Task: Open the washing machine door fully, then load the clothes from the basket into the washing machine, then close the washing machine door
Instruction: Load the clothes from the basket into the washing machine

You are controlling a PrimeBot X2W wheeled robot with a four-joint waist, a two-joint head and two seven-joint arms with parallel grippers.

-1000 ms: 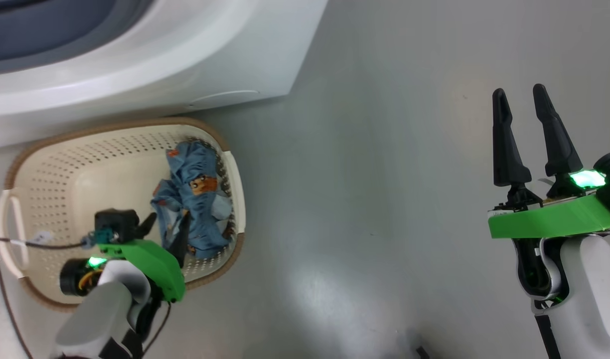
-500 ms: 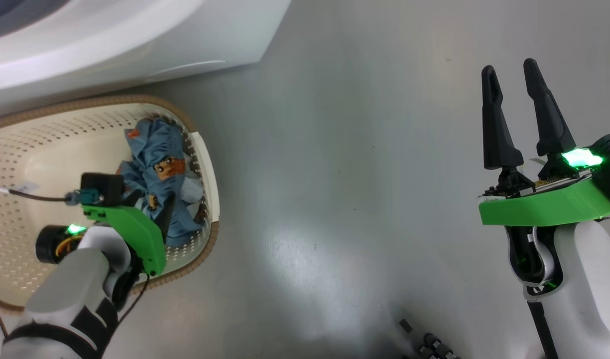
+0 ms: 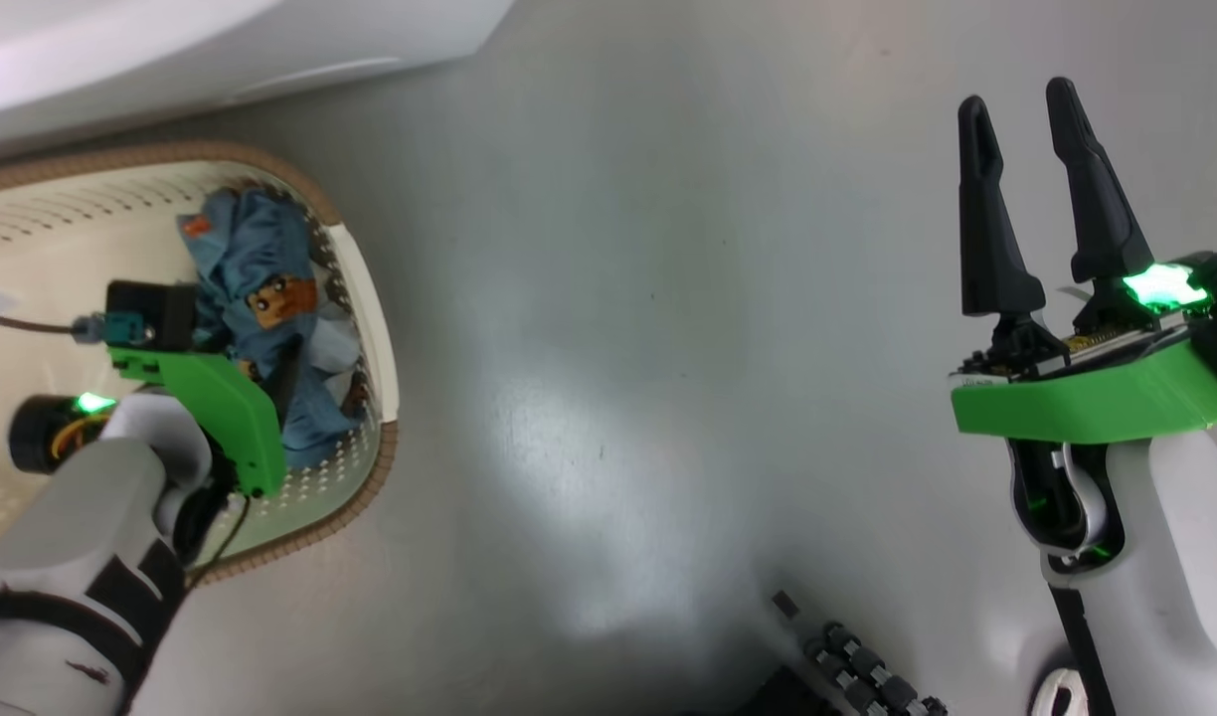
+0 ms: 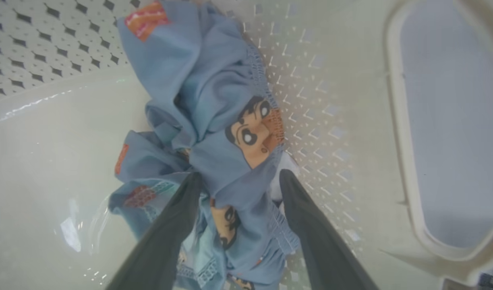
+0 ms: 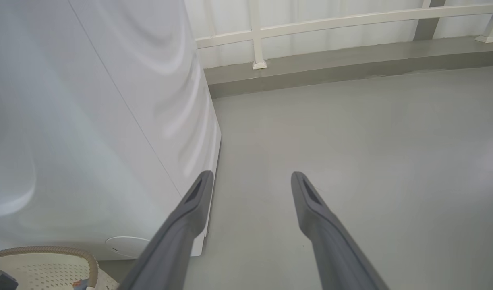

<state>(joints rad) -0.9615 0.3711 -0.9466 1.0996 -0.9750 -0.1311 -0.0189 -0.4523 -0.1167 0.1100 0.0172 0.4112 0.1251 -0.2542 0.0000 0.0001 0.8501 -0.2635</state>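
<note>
My wide-open left gripper (image 4: 240, 175) straddles the clothes (image 4: 214, 80) against the basket (image 4: 399, 121)'s end wall; my right gripper (image 3: 1016, 92) is equally wide.

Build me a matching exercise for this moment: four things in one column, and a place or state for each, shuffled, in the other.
1. blue cartoon-print clothes
2. cream perforated plastic basket
3. left gripper
4. right gripper

A. open above bare grey floor
B. bunched against the basket's wall
C. fingers spread astride the fabric
D. on the floor beside the white washing machine

Pairs: 1-B, 2-D, 3-C, 4-A.
</note>
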